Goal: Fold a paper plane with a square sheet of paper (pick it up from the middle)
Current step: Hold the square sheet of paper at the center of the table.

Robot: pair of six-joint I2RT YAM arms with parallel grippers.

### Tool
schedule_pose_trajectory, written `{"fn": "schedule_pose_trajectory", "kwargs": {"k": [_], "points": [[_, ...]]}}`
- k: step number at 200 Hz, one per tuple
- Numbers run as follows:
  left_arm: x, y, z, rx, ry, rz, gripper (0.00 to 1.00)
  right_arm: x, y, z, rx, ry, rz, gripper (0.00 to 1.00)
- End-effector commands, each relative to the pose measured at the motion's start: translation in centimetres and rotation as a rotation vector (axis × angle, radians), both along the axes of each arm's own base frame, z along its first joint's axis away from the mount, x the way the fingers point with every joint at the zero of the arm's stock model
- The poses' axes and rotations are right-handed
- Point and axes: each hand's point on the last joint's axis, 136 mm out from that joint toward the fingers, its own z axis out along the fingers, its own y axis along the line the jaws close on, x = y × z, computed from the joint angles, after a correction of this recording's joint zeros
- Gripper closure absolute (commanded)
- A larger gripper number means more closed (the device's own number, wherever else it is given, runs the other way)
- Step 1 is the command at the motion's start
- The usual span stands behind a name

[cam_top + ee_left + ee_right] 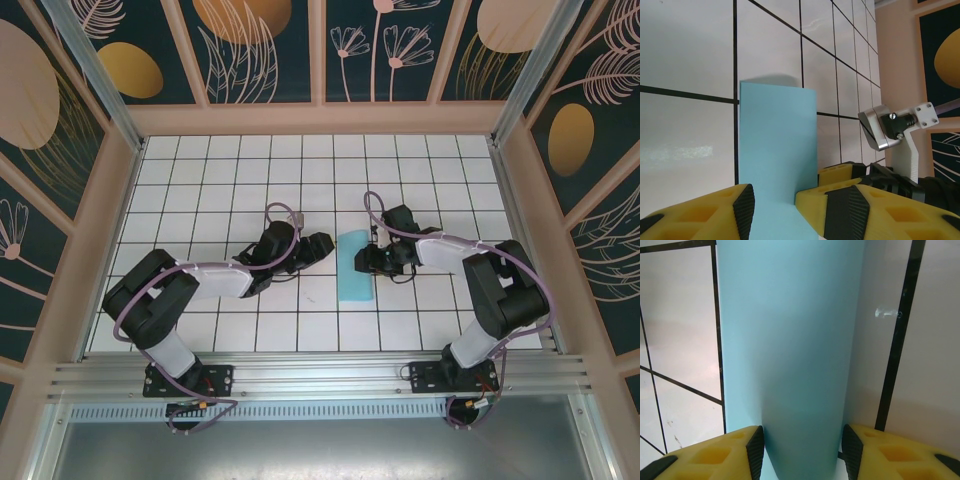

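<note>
The square sheet of paper (353,277) is a light-blue strip about one tile wide, lying on the white grid table between my two grippers. My right gripper (369,258) is low at the strip's right edge. In the right wrist view the paper (790,340) bulges up in a rounded hump between the gripper's (802,452) black pads, which touch both its sides. My left gripper (323,246) sits just left of the strip. In the left wrist view its jaws (774,209) stand apart over the near end of the flat paper (776,135), holding nothing.
The white tiled table (200,170) is walled by a raised frame (120,200) on the left, right and far sides. Both arms reach inward and meet near the centre, where the right arm's yellow finger (840,173) lies close beside my left one.
</note>
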Motion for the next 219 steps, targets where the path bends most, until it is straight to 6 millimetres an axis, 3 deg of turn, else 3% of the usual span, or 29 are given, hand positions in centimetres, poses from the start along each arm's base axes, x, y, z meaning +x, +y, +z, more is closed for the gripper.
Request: {"fn": "schedule_pose_trajectory", "kwargs": {"k": [1,47,108,219], "points": [[0.1,-0.8,0.4,-0.009,-0.013,-0.027,0.44,0.1,-0.4,-0.9,-0.049,0.02,-0.008,0.52],[0.1,-0.8,0.3,-0.01,-0.01,-0.025,0.44,0.0,-0.8,-1.5,-0.074,0.034,-0.03,0.52],[0.1,-0.8,0.2,-0.005,-0.008,-0.025,0.44,0.1,0.2,-0.8,-0.007,0.034,-0.037,0.5],[0.2,-1.1,0.0,-0.004,-0.003,-0.036,0.46,-0.5,-1.1,-3.4,-0.144,0.07,-0.059,0.51]]}}
